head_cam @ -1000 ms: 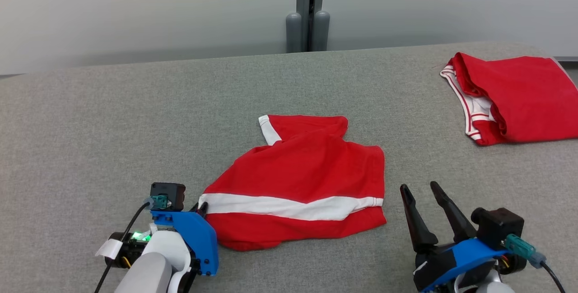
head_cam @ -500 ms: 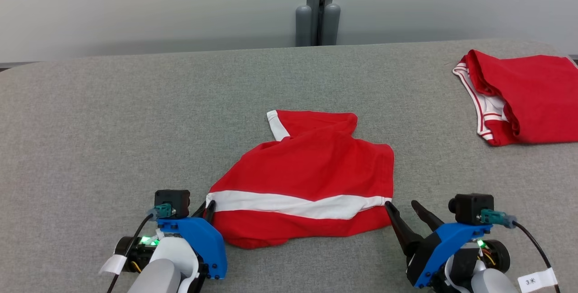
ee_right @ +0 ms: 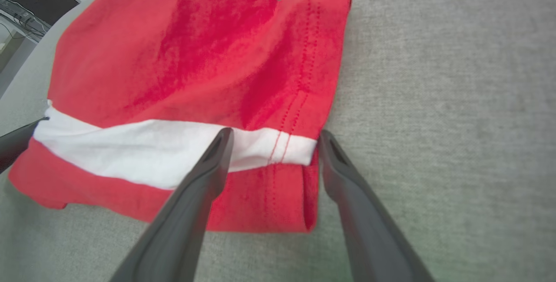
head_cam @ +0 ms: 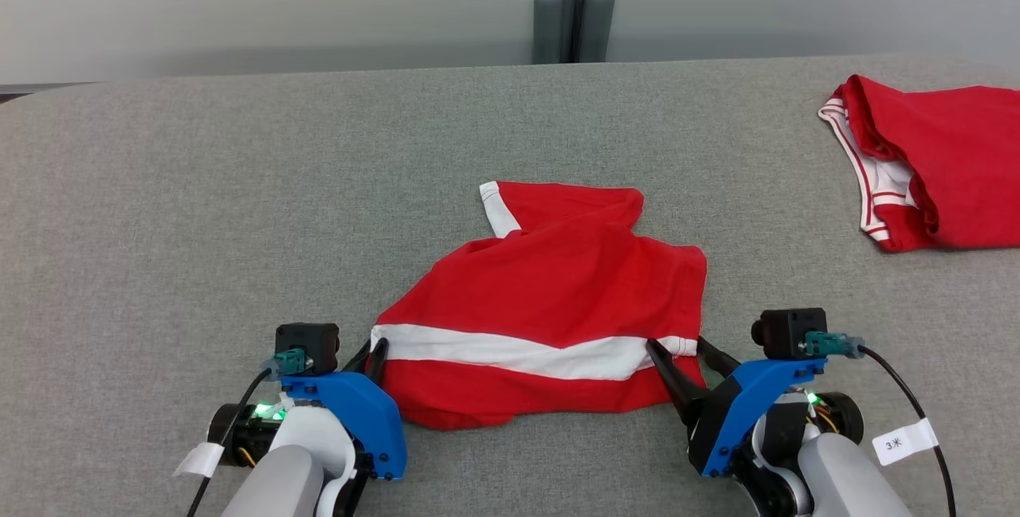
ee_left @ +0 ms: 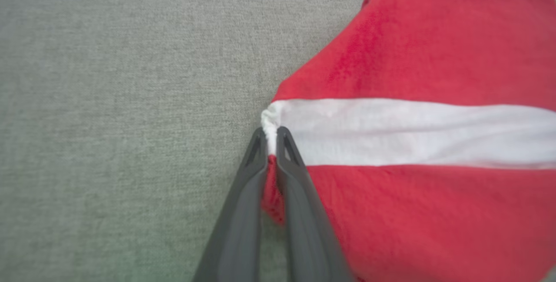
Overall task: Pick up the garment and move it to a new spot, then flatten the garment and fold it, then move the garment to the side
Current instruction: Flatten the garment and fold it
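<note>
Since a second ago the right gripper (head_cam: 676,343) has slid in from clear of the garment (head_cam: 558,294) to its right edge. The head camera has tilted too, so the wider shift of the scene is no move of the cloth. The table (head_cam: 199,206) is a broad grey surface, and the garment, red with a white stripe (head_cam: 518,351), lies crumpled near its middle with a flap folded over at the far side. A second garment (head_cam: 940,174), also red, lies well apart, off to the garment's far right. At the garment's left edge the left gripper (head_cam: 371,350) is clamped on the cloth at the stripe's end, its fingers pinched together with fabric between them. At the right edge the right gripper's fingers are spread. One finger (ee_right: 217,151) lies over the stripe and the other (ee_right: 334,156) sits just off the hem on the table, so the stripe's end is between them, not yet gripped. A two-handed pick-up looks close: once the right closes, both ends are held and the garment can be lifted to a new spot. The risk is catching only the top layer.
</note>
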